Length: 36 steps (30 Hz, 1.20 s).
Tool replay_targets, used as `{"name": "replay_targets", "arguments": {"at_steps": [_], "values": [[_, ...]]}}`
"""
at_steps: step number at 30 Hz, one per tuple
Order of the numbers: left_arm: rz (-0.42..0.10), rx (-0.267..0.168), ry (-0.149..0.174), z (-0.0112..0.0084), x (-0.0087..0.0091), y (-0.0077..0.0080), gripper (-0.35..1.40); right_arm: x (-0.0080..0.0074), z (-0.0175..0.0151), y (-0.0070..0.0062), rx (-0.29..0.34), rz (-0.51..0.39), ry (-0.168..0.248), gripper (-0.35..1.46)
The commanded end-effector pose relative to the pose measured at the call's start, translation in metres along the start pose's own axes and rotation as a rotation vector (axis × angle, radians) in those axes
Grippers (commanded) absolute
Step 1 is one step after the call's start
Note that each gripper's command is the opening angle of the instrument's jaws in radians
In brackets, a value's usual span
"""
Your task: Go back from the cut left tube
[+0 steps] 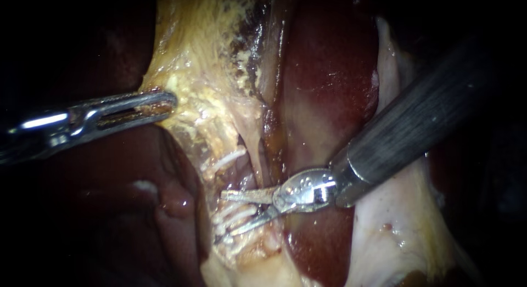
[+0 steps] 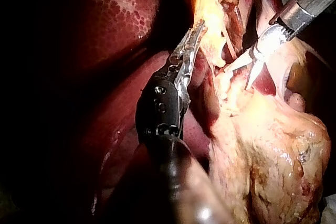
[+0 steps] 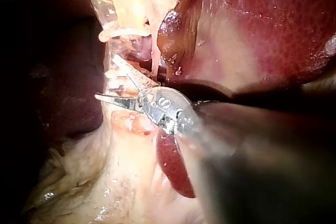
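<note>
My right instrument comes in from the upper right, its two thin blades open in a V. The blades straddle white clips on the left tube, a pale pink strand in yellowish tissue. Another white clip sits higher on the same strand. In the right wrist view the open blades of the right instrument lie against the clips. My left instrument enters from the left, jaws shut on a yellowish tissue edge, as the left wrist view confirms.
Dark red liver fills the middle right, behind my right instrument's shaft. Pale glistening tissue lies under that shaft. Dark liver lobe lies below my left instrument. Fatty yellow tissue runs upward.
</note>
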Motion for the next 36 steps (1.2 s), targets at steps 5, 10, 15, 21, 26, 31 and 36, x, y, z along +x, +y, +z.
{"name": "replay_targets", "arguments": {"at_steps": [5,10,15,21,26,31,36], "values": [[0.000,-0.001,0.000,0.0000,0.0000,0.0000,-0.35,0.0002,-0.0010,-0.0001,-0.003,0.002,0.001,0.76],[0.000,-0.001,0.000,0.0000,0.0000,0.0000,-0.35,0.0011,-0.0041,-0.0001,-0.023,0.011,0.003,0.79],[-0.001,-0.001,0.000,0.0000,0.0000,0.0000,-0.35,0.0026,-0.0088,0.0005,-0.055,0.021,0.006,0.78],[-0.001,-0.002,-0.001,0.0000,0.0000,0.0000,-0.35,0.0040,-0.0132,0.0009,-0.093,0.001,0.000,0.81],[-0.001,-0.002,-0.001,0.0000,0.0000,0.0000,-0.35,0.0050,-0.0158,0.0013,-0.117,-0.009,-0.001,0.86],[-0.001,-0.002,-0.001,0.0000,0.0000,0.0000,-0.35,0.0056,-0.0170,0.0012,-0.129,-0.024,-0.001,0.86],[0.000,-0.007,-0.004,0.0002,0.0002,-0.0001,-0.35,0.0060,-0.0173,0.0011,-0.128,-0.028,0.000,0.88]]}}
